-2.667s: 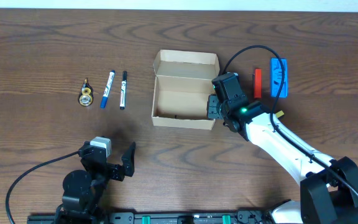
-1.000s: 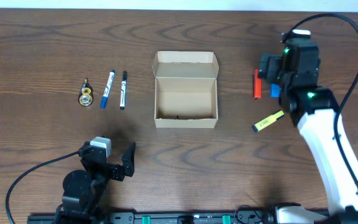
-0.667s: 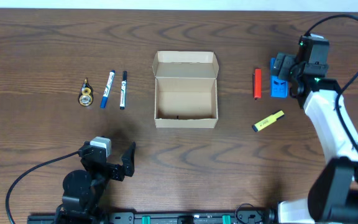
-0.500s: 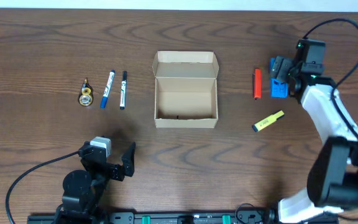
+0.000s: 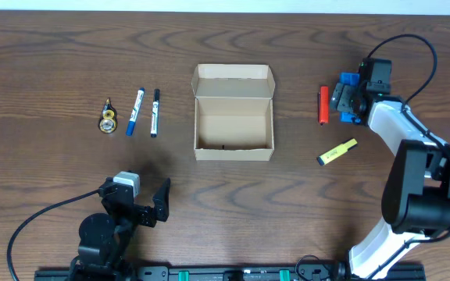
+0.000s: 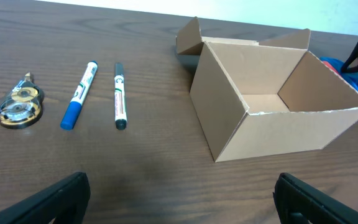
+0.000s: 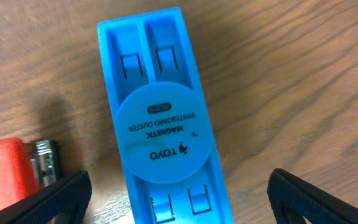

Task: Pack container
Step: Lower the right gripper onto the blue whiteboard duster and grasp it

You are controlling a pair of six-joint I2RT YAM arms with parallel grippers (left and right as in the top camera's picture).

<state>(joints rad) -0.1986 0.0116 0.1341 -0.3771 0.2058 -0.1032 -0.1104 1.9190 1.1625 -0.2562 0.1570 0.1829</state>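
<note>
The container [image 5: 233, 133] is a tan cardboard box, open and empty, its lid flap [image 5: 233, 80] folded back; the left wrist view also holds the container [image 6: 272, 134]. My right gripper [image 5: 348, 100] hangs open low over a blue magnetic whiteboard duster [image 5: 350, 79]. In the right wrist view the duster [image 7: 160, 124] lies between the spread fingertips [image 7: 55, 199], which stand apart from its sides, with the right gripper [image 7: 179, 202] straddling its near end. My left gripper [image 5: 143, 207] rests open at the front left, and nothing lies between the fingers of the left gripper [image 6: 179, 199].
A red stapler [image 5: 323, 105] lies just left of the duster, and a yellow highlighter [image 5: 337, 151] lies in front of it. Left of the container are a blue marker [image 5: 135, 112], a black marker [image 5: 155, 113] and a tape dispenser [image 5: 108, 119].
My right arm has swung from the container's right side across to the blue duster and come down over it. The left arm has stayed still.
</note>
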